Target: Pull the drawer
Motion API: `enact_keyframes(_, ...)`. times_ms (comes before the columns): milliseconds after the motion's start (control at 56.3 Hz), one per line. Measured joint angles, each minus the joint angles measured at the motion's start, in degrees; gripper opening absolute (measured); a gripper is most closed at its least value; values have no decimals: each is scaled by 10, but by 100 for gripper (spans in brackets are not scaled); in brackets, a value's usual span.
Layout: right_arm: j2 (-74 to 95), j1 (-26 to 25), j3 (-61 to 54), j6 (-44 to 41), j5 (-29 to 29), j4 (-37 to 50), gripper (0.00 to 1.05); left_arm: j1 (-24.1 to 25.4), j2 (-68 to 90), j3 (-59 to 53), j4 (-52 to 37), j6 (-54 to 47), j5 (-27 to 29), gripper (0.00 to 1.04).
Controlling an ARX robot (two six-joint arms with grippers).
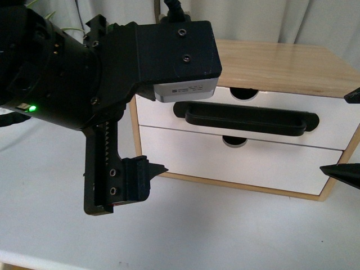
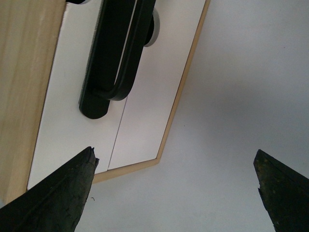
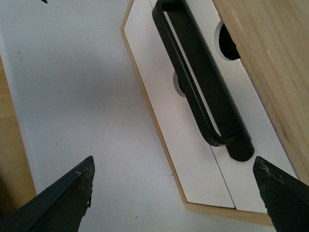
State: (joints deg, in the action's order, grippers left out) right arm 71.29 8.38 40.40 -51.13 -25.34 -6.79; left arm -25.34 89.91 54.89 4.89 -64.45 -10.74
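The drawer (image 1: 157, 110) is the upper white front of a small wooden cabinet and looks shut. Its long black bar handle (image 1: 247, 119) runs across the front, with a half-round notch (image 1: 244, 93) above it. My left arm fills the near left of the front view, with one finger (image 1: 138, 177) low by the cabinet's left corner. In the left wrist view the left gripper (image 2: 175, 152) is open and empty, short of the handle (image 2: 116, 53). My right gripper (image 1: 333, 132) is open at the cabinet's right end, holding nothing, the handle (image 3: 203, 87) ahead of it.
Below sits a plain white drawer front (image 1: 253, 166) with its own notch (image 1: 233, 140) and no handle. The cabinet has a light wood top (image 1: 281, 62) and stands on a white table (image 1: 225, 230). The table's near edge (image 1: 22, 260) shows at lower left.
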Motion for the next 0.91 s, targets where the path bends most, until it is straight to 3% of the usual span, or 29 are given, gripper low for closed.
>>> enact_keyframes(426,99,1,28,-73,-10,48,96,-30,78,98,47,-46,-8,99)
enact_keyframes(906,165,-3,48,-83,-49,94,96,-38,125,137,66,-39,-34,99)
